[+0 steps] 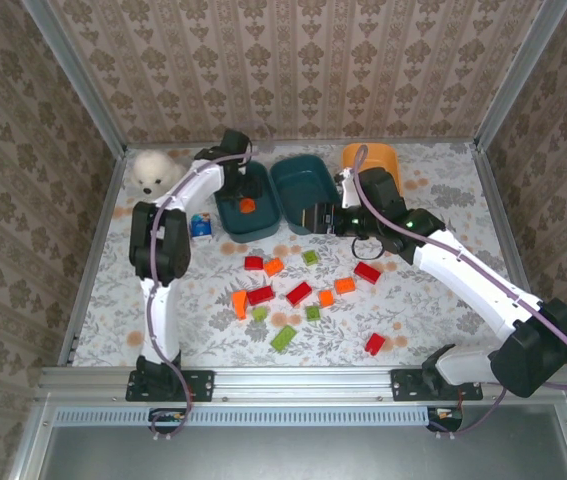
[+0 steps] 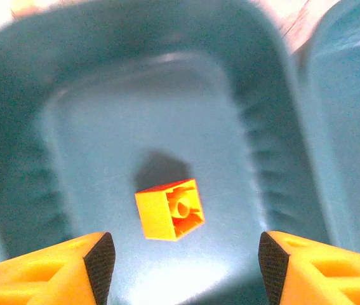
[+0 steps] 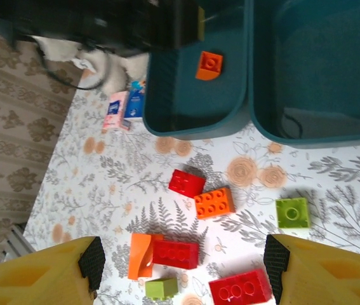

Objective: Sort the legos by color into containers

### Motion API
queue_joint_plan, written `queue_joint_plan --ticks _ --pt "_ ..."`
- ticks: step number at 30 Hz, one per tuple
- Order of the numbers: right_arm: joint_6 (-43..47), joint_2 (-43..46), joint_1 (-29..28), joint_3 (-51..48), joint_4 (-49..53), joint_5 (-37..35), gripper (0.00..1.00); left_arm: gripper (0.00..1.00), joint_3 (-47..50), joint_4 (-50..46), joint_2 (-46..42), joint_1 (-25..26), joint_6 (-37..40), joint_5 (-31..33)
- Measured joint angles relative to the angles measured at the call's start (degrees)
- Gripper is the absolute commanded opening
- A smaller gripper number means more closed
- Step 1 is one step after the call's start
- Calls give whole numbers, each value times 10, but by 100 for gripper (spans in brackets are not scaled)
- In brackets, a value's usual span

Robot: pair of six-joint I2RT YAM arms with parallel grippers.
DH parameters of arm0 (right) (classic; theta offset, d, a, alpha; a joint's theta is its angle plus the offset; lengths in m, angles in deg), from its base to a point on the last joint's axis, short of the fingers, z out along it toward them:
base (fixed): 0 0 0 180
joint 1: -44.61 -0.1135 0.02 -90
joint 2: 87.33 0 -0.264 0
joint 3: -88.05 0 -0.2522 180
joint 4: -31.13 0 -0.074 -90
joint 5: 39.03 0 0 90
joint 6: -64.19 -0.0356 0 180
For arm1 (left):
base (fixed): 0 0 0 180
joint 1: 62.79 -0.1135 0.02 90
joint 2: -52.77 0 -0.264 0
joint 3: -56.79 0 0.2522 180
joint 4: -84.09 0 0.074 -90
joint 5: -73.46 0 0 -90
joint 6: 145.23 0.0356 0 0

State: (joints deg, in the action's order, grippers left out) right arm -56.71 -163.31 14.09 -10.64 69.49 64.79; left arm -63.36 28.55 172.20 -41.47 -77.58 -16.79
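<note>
- Bricks lie closest to your arm bases: a red brick [image 1: 375, 344] at 5 o'clock on the table [image 1: 453, 190] and a light green brick [image 1: 284, 338] at 6 o'clock, well apart from each other.
- Past those, you have the loose legos [image 1: 299, 293] scattered across the middle of the table. There are about eleven, red, orange and light green mixed, all lying on the floral cloth.
- On that scatter's 9 o'clock side, an orange piece [image 3: 141, 254] lies against a long red brick [image 3: 175, 254].
- Your right hand [image 3: 183, 265] hangs above the scatter's 12 o'clock edge, fingers spread wide with nothing between them.
- Small blue and white items [image 1: 200, 226] sit just beside the left teal tray [image 1: 258, 230], at its 9 o'clock.
- Inside that tray you can see one orange brick [image 2: 170, 208] near the middle of the floor. You cannot tell from these views whether it rests flat.
- Your left hand [image 2: 186, 259] hovers over the same tray, at 11 o'clock on the table. Its fingers are parted and grip nothing, and the orange brick is clear of both.
- At the left tray's 3 o'clock stands the second teal tray [image 1: 298, 185], right up against it. Whether the rims touch is not clear.
- At 10 o'clock, in the far corner, you have a white plush dog [image 1: 150, 172].
- Farthest out, at 1 o'clock against the far edge, is the orange tray [image 1: 383, 158], partly hidden behind your right arm.
</note>
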Motion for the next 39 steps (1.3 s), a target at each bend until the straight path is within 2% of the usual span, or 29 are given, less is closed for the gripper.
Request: queue_joint_plan --ticks 3,6,12,16,19,23,27,32,39 --pt "9 6 0 10 37 -24 70 69 29 22 -90 0 -6 -2" --pt "10 20 0 19 77 -58 70 71 99 64 -211 0 -10 -17" --pt "-10 40 4 22 179 -138 70 72 287 129 -410 5 -26 -58" --pt "-47 40 16 13 235 -165 68 73 420 136 -497 39 -38 -71" --pt "-77 37 30 9 294 -166 67 72 485 134 -540 73 -46 -82" --pt "-115 24 42 -6 387 -139 67 72 523 127 -577 99 -46 -95" --pt "-163 53 32 -98 438 -94 69 73 544 127 -603 112 -40 -112" --pt "-237 101 17 -215 432 -50 71 73 570 127 -623 118 -18 -141" --pt "-329 91 2 -296 331 -25 71 74 590 122 -649 120 -3 -173"
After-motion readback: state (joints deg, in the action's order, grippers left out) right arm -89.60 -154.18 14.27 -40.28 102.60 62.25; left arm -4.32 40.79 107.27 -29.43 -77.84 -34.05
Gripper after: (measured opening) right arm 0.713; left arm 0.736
